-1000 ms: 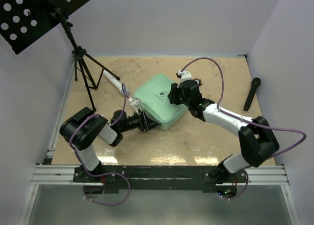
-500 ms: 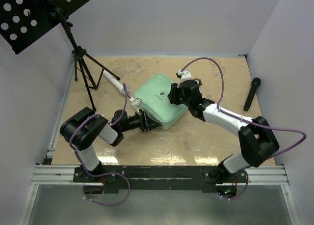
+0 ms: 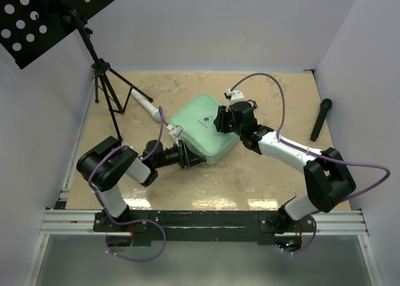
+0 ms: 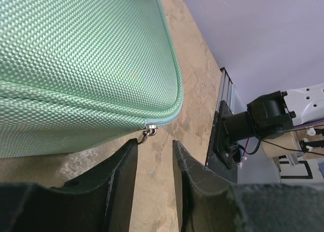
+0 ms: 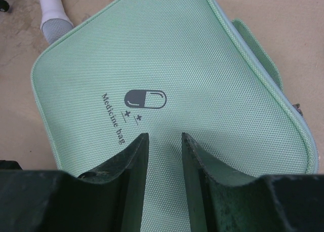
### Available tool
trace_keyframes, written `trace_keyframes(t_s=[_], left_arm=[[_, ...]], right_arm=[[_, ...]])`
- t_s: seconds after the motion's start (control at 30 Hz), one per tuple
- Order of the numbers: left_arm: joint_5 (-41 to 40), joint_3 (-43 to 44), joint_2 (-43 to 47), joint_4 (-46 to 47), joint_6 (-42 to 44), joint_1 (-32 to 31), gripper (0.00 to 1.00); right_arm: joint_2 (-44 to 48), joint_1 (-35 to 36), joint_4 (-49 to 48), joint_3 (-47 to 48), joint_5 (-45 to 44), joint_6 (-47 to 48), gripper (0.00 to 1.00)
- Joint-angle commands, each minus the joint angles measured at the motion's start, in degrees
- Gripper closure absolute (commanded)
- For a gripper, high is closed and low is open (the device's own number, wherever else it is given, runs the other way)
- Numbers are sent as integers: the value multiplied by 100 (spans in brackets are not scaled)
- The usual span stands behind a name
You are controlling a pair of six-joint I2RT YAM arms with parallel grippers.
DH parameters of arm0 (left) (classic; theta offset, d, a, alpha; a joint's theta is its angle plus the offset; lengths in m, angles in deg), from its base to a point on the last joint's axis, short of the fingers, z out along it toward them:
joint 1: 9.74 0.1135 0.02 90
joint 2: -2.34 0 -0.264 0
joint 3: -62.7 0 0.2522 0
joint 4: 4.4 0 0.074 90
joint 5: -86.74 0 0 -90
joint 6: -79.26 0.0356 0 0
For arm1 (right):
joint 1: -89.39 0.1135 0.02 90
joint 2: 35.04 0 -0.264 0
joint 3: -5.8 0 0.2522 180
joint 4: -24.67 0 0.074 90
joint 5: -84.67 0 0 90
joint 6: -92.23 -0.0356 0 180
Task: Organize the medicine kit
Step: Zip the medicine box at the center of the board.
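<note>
Missing the small zip pull (image 4: 148, 131) looks the main hazard. It hangs just ahead of the left tool (image 4: 154, 147), whose fingers stand slightly parted and empty, and a skewed approach could shove the soft case aside. That arm lies low along the worktop (image 3: 262, 173), reaching at the near corner of the medicine kit (image 3: 199, 135), which sits closed at mid-worktop. Beyond, the right arm bends down over the lid, the right tool (image 5: 162, 143) narrowly parted, gripping nothing. Whether it presses the fabric I cannot tell; unpinned, the kit may slide.
</note>
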Motion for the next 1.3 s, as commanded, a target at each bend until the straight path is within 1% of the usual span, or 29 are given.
trace_keyframes(t_s=[0.0,0.2,0.3,0.43,0.47,0.57,0.93,1.07,1.27], left_arm=[[33,143,73,3564,52,-19,63],[-81,152,12,3564,70,-28,65],[-125,134,3,3564,78,-28,62],[-212,161,-15,3564,105,-19,60],[-274,126,-15,3564,131,-28,55],[-441,3,29,3564,236,-19,50],[-758,-86,100,3555,447,-10,47],[-749,-77,100,3555,492,-19,47],[-670,-33,82,3555,535,-36,53]], right_arm=[[-18,34,-201,29,-8,85,64],[-1,26,-209,20,-17,85,64],[-9,34,-201,20,-26,85,64],[-9,26,-209,20,-17,94,64],[-9,34,-209,20,-26,94,63],[17,34,-201,12,-43,85,64],[26,26,-209,3,-52,94,63],[8,34,-218,-6,-43,85,64],[-27,34,-227,3,-26,85,64]])
